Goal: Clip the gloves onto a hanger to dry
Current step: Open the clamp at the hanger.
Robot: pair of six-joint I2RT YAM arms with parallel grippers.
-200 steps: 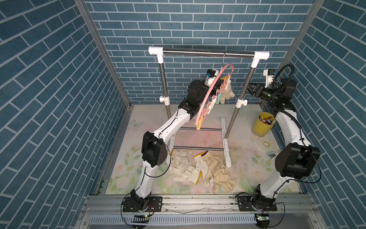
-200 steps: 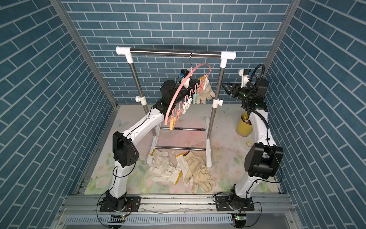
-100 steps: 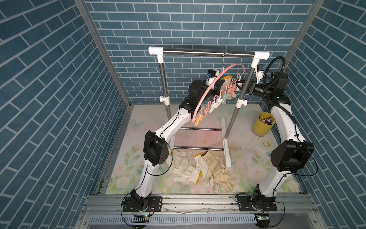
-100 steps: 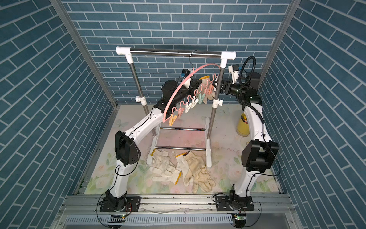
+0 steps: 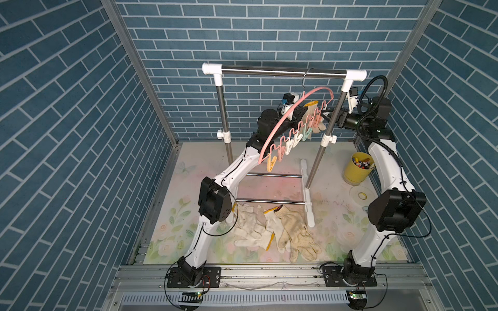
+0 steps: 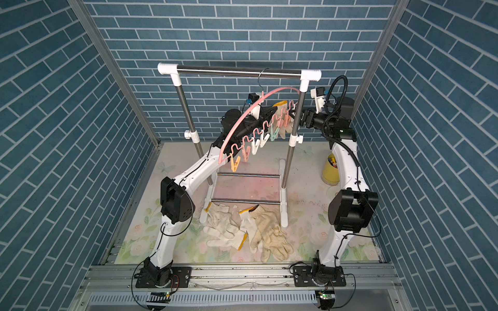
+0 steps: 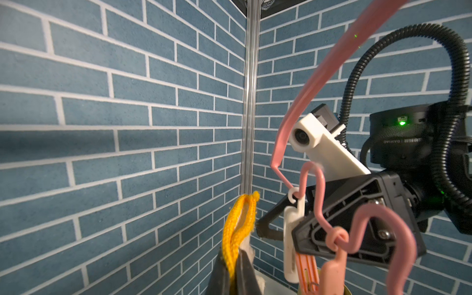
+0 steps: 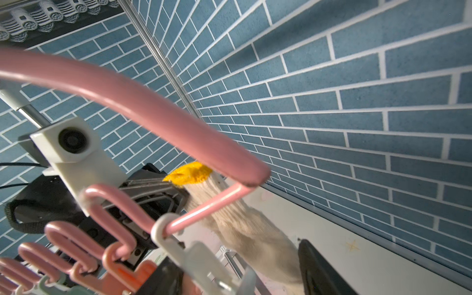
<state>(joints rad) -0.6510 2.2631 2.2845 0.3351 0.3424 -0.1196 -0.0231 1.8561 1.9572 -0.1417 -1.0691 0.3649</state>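
Left claw [image 7: 233,258] pinches glove [image 7: 240,219] cuff, raised beside hanger [image 8: 143,112].
Right claw [image 8: 242,274] gapes with white clip [image 8: 201,260] between its fingers, likely to squeeze it open for the cuff.

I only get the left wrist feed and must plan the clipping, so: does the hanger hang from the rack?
Observer: Yes; in both top views the hanger hangs from the rack's top bar.
Operator: What lies below it?
Observer: A pile of gloves on the mat.
Operator: And the other arm?
Observer: In the right wrist view the right gripper is open, and the white clip shows between its fingers.
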